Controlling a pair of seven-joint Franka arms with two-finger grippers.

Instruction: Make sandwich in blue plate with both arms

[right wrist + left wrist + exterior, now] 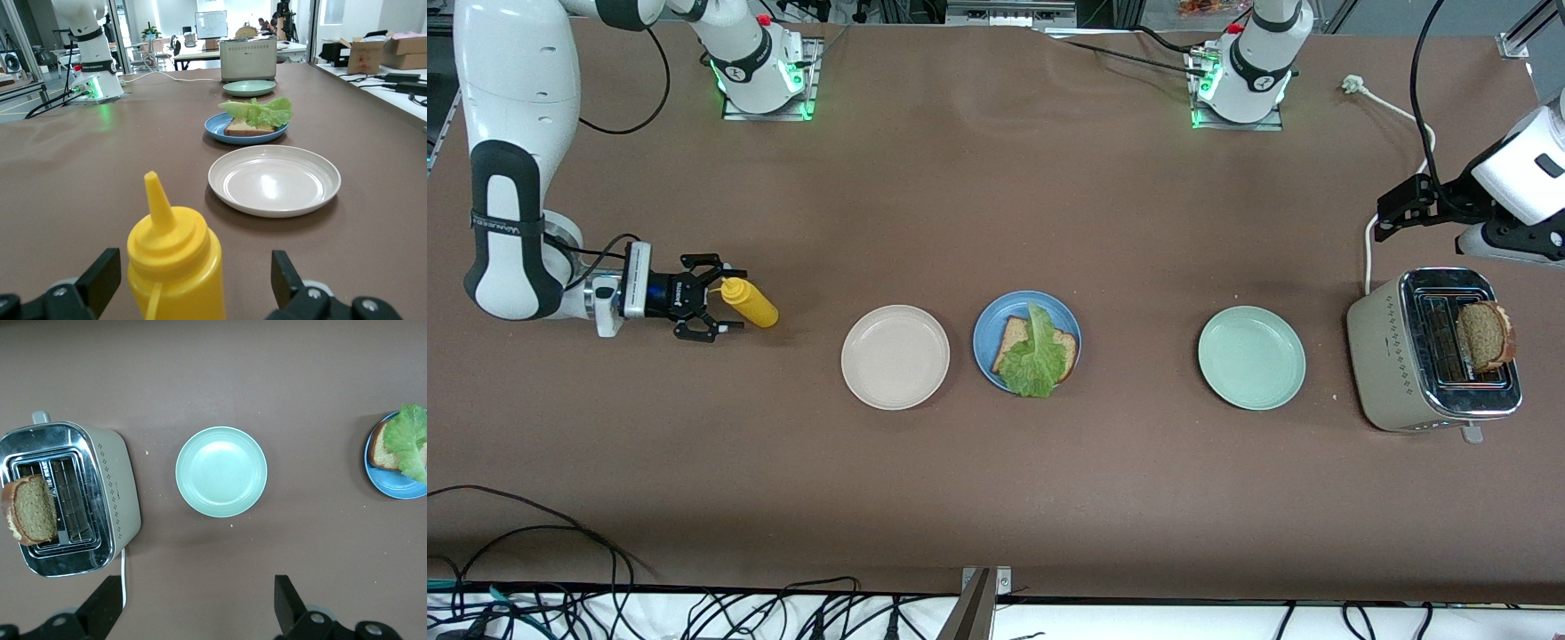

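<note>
1. A brown desk [996,222] is seen carrying three plates in a row, with a toaster at the left arm's end and a mustard bottle at the right arm's end.
2. The blue plate [988,331] is set in the middle of the row, between a beige plate [895,357] and a pale green plate [1251,357].
3. On the blue plate one slice of brown bread [1013,338] is laid flat, and a ruffled lettuce leaf [1034,356] is draped over it, overhanging the plate's rim on the side nearer the front camera.
4. A second slice of bread [1485,335] is seen standing up out of a slot of the toaster [1392,356], which sits beside the green plate.
5. The right gripper [713,308] is held low at the desk, its fingers [100,275] spread apart on either side of the upright yellow mustard bottle [750,302], without pressing it.
6. The left gripper [193,600] is held in the air over the desk beside the toaster, its fingers [288,600] wide apart with nothing between them.
</note>
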